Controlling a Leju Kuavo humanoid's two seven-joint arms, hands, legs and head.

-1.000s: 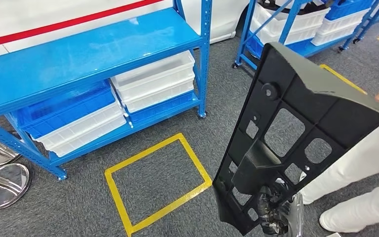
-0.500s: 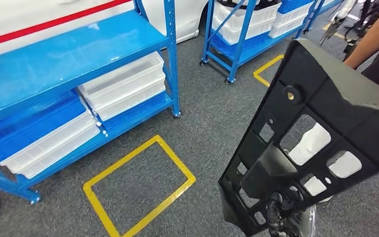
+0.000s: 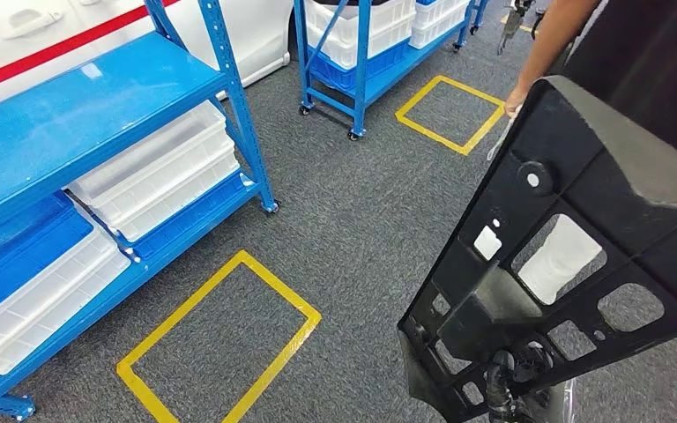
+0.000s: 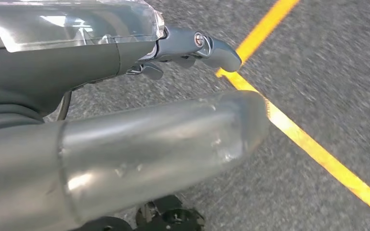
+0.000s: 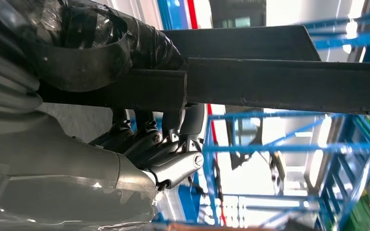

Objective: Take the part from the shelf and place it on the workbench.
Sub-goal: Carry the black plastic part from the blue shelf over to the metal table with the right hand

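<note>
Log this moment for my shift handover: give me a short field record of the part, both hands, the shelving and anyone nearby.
part: large black plastic panel with cut-outs, held up, tilted
right hand: grips the panel's lower edge
left hand: holds nothing, hangs over grey carpet
shelving: blue shelf at left with white bins; second blue rack farther back
floor: yellow taped rectangle on carpet
person: stands beside the panel, arm hanging near its top edge
workbench: cannot tell
</note>
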